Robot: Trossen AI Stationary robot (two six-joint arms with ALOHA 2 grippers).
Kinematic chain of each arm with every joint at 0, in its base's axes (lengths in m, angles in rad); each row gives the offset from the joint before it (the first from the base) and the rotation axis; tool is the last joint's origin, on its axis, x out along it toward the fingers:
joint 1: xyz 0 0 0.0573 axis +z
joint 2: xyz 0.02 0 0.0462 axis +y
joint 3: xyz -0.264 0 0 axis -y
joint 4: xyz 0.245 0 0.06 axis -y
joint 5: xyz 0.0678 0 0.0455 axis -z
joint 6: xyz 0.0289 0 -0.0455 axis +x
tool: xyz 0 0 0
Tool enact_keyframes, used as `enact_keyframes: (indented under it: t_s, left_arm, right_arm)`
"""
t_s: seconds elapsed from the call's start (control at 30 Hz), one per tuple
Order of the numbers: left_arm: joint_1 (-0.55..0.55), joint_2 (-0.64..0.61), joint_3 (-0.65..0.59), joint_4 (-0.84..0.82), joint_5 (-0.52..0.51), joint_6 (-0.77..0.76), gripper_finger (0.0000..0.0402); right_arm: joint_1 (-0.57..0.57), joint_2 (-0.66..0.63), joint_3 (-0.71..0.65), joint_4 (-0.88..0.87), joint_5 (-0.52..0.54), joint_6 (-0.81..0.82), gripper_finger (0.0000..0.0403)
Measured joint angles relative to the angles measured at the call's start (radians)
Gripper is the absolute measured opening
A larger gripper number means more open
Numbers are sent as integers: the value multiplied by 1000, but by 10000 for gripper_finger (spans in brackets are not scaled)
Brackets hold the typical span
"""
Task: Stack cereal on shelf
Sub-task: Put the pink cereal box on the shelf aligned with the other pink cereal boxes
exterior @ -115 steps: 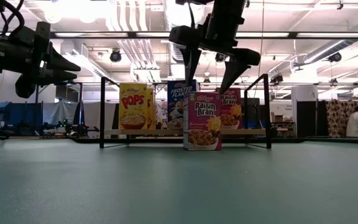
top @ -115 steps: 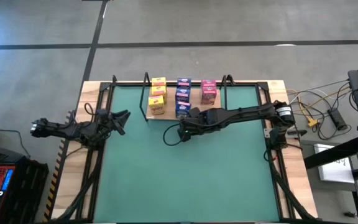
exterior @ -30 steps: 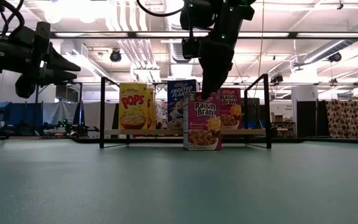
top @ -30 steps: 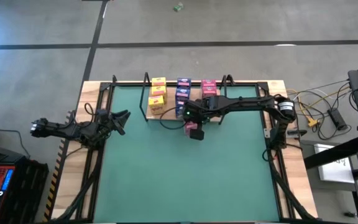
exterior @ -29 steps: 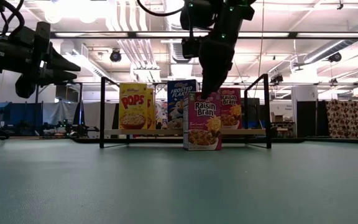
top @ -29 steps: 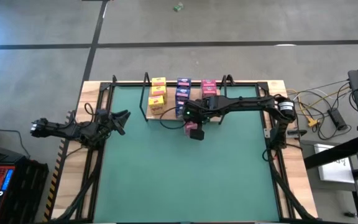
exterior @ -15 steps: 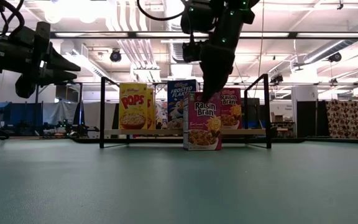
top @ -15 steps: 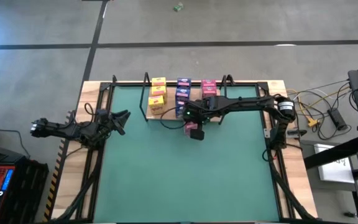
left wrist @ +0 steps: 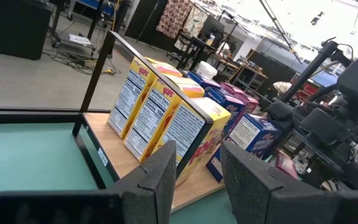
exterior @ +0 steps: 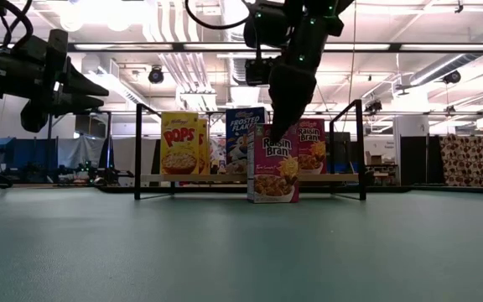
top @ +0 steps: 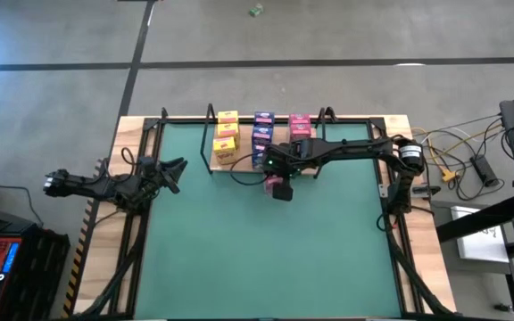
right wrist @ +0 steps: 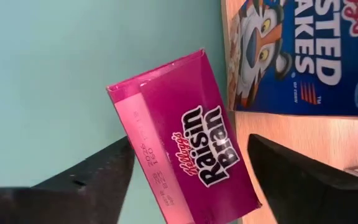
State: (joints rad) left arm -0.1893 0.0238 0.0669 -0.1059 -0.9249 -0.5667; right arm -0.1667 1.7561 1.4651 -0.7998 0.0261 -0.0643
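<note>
A pink Raisin Bran cereal box [exterior: 273,172] stands upright on the green mat, just in front of the shelf [exterior: 216,178]; it also shows in the high view [top: 280,189]. My right gripper [right wrist: 188,142] slants down over its top [right wrist: 197,124]. One finger is on the near side and one on the far side, and the box sits askew between them. Rows of yellow [top: 227,134], blue [top: 262,135] and pink [top: 299,130] boxes stand on the shelf's wood board. My left gripper [top: 178,167] waits part open at the table's left. My right gripper comes at the pink box's top end from above, slanting in from the table's right. Its fingertips [right wrist: 120,155] lie close to the box's near and far faces. I cannot tell whether they touch. The box stands with its base on the mat.
Black wire uprights [exterior: 137,151] [exterior: 361,149] stand at the shelf's two ends. A blue Frosted Flakes box [right wrist: 291,56] is right behind the pink one. The green mat [top: 266,254] stretches toward the near edge. Cables [top: 453,160] lie off the table's right side.
My right gripper's fingertips have dipped slightly lower over the pink box's top. The box stays where it stood.
</note>
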Motion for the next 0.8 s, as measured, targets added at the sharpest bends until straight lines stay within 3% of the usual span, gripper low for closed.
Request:
enact_keyframes:
  t_s: [0.4,0.8]
  left_arm:
    - [0,0,0,0,0,0,109]
    - [0,0,0,0,0,0,109]
  right_arm:
    - [0,0,0,-1,1,23,194]
    - [2,0,0,-11,0,53,150]
